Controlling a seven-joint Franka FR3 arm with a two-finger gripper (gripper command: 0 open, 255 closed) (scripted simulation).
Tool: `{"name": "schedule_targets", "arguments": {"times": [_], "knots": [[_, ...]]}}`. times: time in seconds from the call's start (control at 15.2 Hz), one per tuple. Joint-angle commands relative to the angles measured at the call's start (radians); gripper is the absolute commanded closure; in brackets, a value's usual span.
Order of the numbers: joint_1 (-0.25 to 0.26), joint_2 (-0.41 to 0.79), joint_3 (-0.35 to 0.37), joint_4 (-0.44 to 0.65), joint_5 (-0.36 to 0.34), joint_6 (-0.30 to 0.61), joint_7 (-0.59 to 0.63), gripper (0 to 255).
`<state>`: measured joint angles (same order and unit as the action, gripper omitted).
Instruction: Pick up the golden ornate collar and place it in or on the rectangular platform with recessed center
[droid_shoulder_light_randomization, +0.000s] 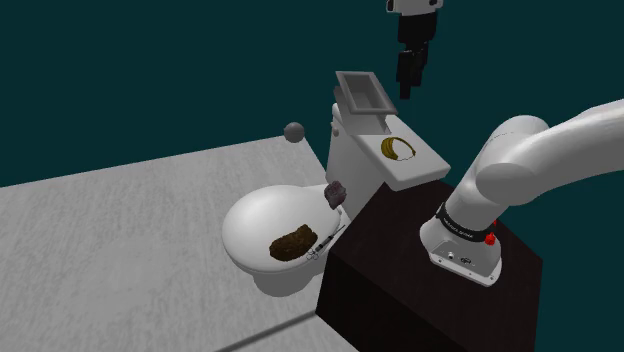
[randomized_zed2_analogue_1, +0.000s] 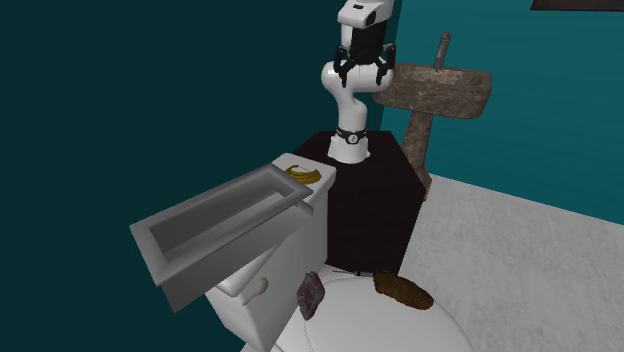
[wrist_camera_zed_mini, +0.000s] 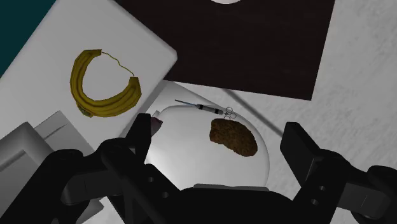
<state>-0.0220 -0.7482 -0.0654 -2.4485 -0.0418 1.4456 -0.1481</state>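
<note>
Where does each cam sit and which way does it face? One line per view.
Shoulder view: beside and behind the stand, looking down on the toilet; arm and gripper show.
Second exterior view: beyond the toilet, facing the arm across the grey tray; arm and stand show.
Wrist view: on the hand, looking down at tank lid and bowl; both fingers, apart.
Shared: all three see the golden collar on the tank lid.

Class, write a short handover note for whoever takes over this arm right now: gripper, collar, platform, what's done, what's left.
Gripper: open, empty, high above the toilet tank.
Golden collar: lying flat on the white tank lid, not yet grasped.
Grey recessed platform: on the same tank, beside the collar and apart from it.
Done: nothing yet.
Left: descend, grasp the collar, lift it, set it in the platform.
</note>
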Motion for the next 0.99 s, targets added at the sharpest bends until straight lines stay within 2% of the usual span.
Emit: {"name": "schedule_targets", "arguments": {"times": [0.0, 0.46, 0.92], "knots": [[0.000, 0.000, 0.000, 0.000, 0.000, 0.000, 0.000, 0], [-0.057, -0.066, -0.174, -0.188, -0.111, 0.216, -0.199, 0], [-0.107, 0.003, -0.388, -0.292, -0.213, 0.476, -0.410, 0]]}}
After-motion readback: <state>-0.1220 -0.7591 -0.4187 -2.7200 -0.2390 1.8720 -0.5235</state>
